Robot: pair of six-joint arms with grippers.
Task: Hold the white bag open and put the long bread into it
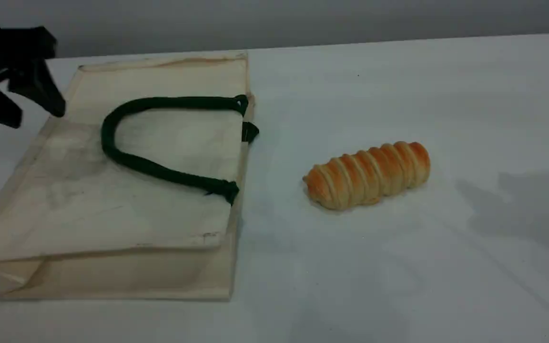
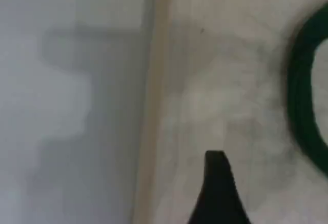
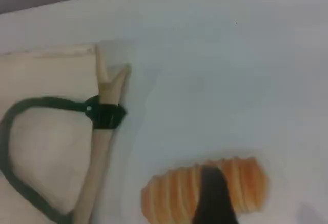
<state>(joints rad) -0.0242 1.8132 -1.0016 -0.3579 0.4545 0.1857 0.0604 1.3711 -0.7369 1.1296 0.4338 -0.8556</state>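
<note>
Left claw [image 1: 26, 107] released above white bag [image 1: 112, 190] | right claw released | long bread [image 1: 367, 175] long axis left-right, right end farther

Matte black left gripper [image 1: 26, 107] (tapered, angular fingers [image 2: 218, 193]), no visible markings.

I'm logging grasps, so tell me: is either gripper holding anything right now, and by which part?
Nothing is held. The left gripper hangs open over the white bag; the long bread lies free on the table, and the right gripper is open above it.
</note>
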